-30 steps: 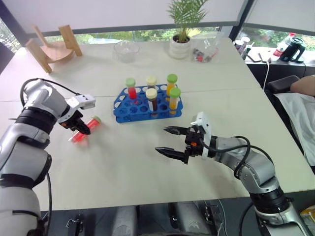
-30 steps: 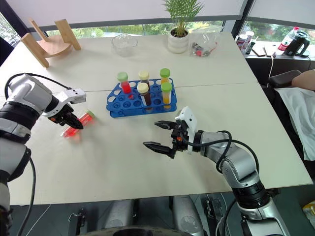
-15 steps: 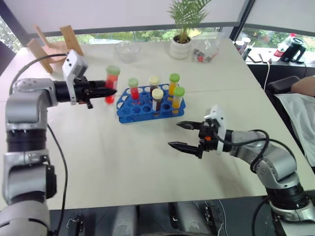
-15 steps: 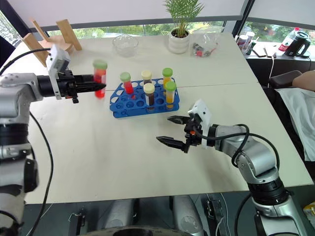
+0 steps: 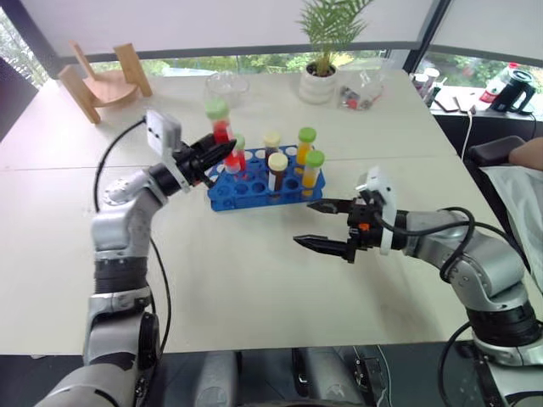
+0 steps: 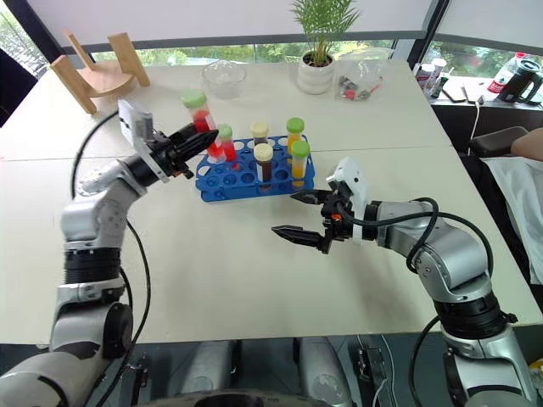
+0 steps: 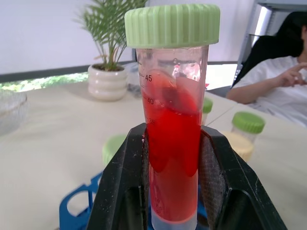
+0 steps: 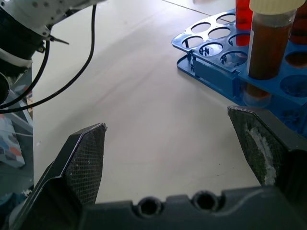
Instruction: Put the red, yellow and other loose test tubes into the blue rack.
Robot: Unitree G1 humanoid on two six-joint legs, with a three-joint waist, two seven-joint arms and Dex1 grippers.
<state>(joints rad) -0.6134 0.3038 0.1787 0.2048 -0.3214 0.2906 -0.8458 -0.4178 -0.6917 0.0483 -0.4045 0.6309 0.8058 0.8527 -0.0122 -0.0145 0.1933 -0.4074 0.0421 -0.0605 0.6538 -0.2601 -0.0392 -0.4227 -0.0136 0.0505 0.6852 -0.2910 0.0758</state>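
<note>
rack (image 5: 263, 178): centre of the table (image 5: 212, 280), upper middle of the frame, several tubes standing in it
held tube (image 5: 221, 129): upright in the left claw (image 5: 222, 153), over the rack's left end
right claw (image 5: 327, 225): lower right of the rack, above the table, apart from it
plant pot (image 5: 321, 85): behind the rack, far table edge
wooden stand (image 5: 106, 80): upper left of the frame

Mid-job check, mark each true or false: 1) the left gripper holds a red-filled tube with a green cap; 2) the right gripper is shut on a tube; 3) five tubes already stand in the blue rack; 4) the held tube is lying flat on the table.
1) True: the left gripper is clamped on the red-filled, green-capped test tube.
2) False: the right gripper is open and empty.
3) True: five tubes stand in the blue plastic rack.
4) False: it is held upright in the air, at the rack's left end.
</note>
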